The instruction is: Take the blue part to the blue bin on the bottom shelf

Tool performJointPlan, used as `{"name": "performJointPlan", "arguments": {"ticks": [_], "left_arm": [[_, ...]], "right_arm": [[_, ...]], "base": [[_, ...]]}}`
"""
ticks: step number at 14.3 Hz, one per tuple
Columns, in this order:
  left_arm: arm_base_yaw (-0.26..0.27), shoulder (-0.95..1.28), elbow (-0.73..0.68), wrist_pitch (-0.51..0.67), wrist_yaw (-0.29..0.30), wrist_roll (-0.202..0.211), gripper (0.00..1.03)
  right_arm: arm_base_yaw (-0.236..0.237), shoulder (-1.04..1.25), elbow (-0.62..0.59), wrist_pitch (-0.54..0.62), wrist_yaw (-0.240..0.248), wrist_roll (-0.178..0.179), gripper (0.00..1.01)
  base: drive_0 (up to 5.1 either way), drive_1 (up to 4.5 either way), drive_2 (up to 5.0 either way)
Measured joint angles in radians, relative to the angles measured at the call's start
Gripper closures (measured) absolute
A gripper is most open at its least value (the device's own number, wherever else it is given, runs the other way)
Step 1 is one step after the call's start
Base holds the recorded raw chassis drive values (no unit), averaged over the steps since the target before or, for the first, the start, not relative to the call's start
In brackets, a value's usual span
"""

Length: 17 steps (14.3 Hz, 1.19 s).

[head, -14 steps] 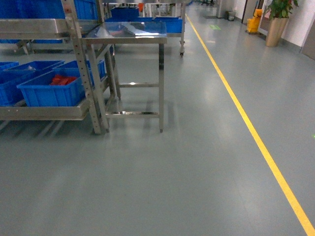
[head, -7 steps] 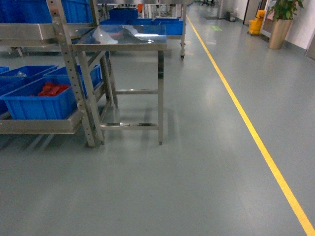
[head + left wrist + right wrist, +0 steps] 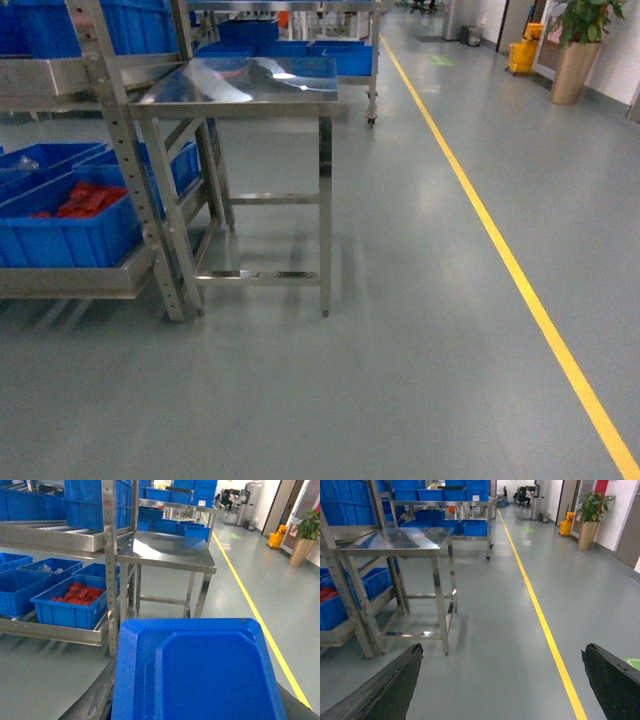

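Head view: the rack (image 3: 120, 170) is occupying the left edge of the frame, with the steel-topped table (image 3: 245, 85) just right of it and a yellow line (image 3: 520, 280) running down the floor on the right. Neither arm is showing in this view.

The bottom shelf (image 3: 70, 283) is carrying blue bins (image 3: 60, 235); the nearest one is holding red pieces (image 3: 85, 200). Which bin is the target cannot be told.

Left wrist view: a broad blue moulded piece, judged to be the blue part (image 3: 200, 675), is filling the lower centre of the frame. It is lying between the dark fingers of the left gripper (image 3: 195, 702), whose tips are hidden, so whether they are clamping the piece cannot be told. From here the shelf is lying toward the left of the frame, and well apart from the piece.

Right wrist view: the right gripper (image 3: 501, 652) is standing with its fingers (image 3: 395, 680) spread wide and nothing between them (only bare floor is showing in the gap).

Judgement: the left arm is the nearer one to the shelf, so the coming move is turning on closing that leftward gap.
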Motion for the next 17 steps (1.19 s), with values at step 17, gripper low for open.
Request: {"name": "performJointPlan", "arguments": {"ticks": [17], "left_arm": [[-0.001,-0.003,0.0,0.005,-0.001,0.0,0.6]], "right_arm": [[0.0,0.0,0.0,-0.002,0.0,0.0,0.03]], "base": [[0.0,4.28,-4.3]]}}
